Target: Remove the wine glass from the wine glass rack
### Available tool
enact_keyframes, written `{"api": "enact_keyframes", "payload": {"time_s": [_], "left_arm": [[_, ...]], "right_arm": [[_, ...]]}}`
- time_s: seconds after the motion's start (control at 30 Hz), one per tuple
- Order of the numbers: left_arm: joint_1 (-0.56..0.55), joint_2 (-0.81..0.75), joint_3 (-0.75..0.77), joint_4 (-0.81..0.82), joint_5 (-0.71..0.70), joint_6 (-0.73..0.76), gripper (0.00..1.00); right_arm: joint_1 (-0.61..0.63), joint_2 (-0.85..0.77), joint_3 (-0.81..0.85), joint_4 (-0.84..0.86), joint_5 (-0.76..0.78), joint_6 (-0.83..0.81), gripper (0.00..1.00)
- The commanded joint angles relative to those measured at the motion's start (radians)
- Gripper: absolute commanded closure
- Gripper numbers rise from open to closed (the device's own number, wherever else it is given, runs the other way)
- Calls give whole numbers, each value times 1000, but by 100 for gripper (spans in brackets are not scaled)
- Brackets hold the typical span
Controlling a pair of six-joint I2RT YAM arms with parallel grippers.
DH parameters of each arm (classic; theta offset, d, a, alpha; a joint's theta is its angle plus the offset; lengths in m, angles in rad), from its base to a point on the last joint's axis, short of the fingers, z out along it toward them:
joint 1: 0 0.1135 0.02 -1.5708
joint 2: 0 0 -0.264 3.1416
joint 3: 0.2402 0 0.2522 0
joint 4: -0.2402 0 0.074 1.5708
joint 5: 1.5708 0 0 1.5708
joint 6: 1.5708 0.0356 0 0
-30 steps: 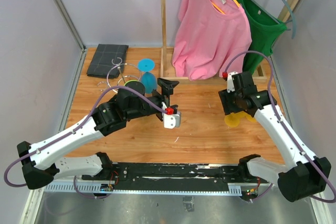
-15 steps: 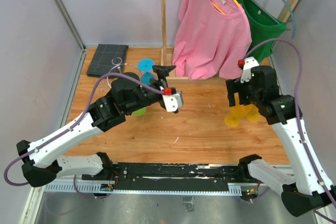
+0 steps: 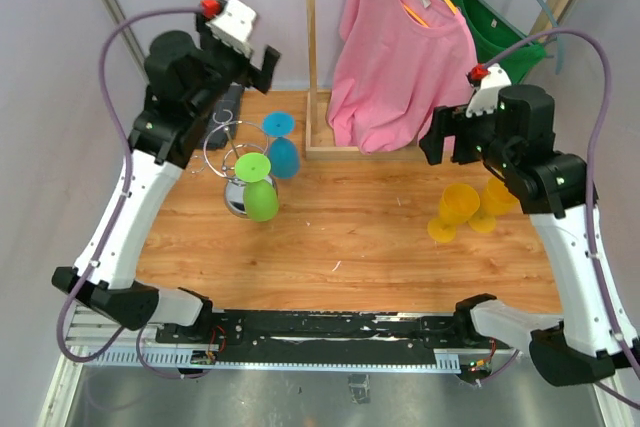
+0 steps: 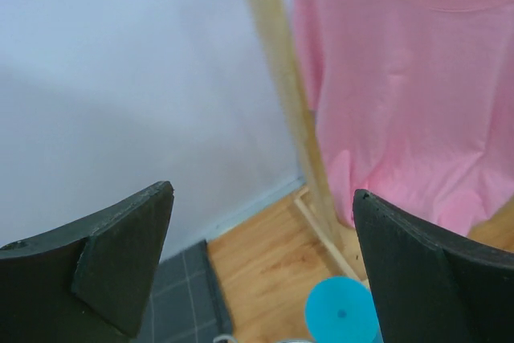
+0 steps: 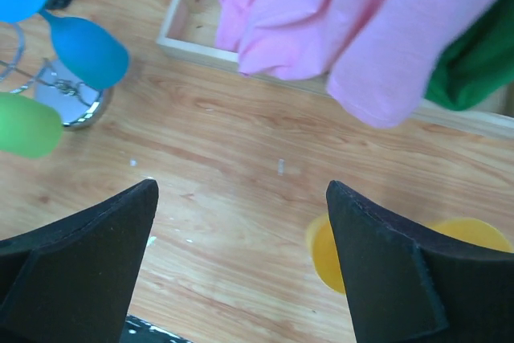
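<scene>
Across the wooden table (image 3: 350, 237), we place everything by the chrome wine glass rack (image 3: 236, 199), which stands left of the table's middle.

Behind the rack and to its right rises the wooden clothes rack (image 3: 311, 47). It carries a pink shirt (image 3: 400, 57) and, further right, a green shirt (image 3: 490, 37).

The left arm (image 3: 130, 197) towers on the rack's left side. The left gripper (image 4: 261, 263) is lifted well above and behind the rack, its claw spread wide and holding nothing. It faces the back wall and the clothes rack's post.

The right arm (image 3: 580, 237) stands far to the rack's right. The right gripper (image 5: 241, 255) is raised well apart from the rack, its claw also wide and empty over bare wood.

A dark folded cloth (image 4: 189, 295) lies just behind the rack, towards the back left corner.

Two glasses hang on the rack's wire arms. The blue wine glass (image 3: 283, 155) is on the far right side and the green wine glass (image 3: 261, 201) on the near side, its round foot turned up.

Two yellow wine glasses (image 3: 455, 209) stand together on the table, well to the rack's right and clear of it, close beside the right arm.
</scene>
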Motion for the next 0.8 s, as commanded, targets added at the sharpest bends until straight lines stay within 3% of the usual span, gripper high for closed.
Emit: {"api": "enact_keyframes", "payload": {"time_s": [0.0,0.23,0.43,0.77], "left_arm": [[206,48,116,-131,155,-322,2],[487,106,153,-222,333,-583,1],[573,73,54,-207,378,-658,1],[668,28,-31,-200,451,-714,1]], "right_arm": [[40,70,7,123,-163,189,13],[261,202,7,316,-215,393,14],[381,300,-9,476,-254,532,15],[445,426,-73,694,-350,681,22]]}}
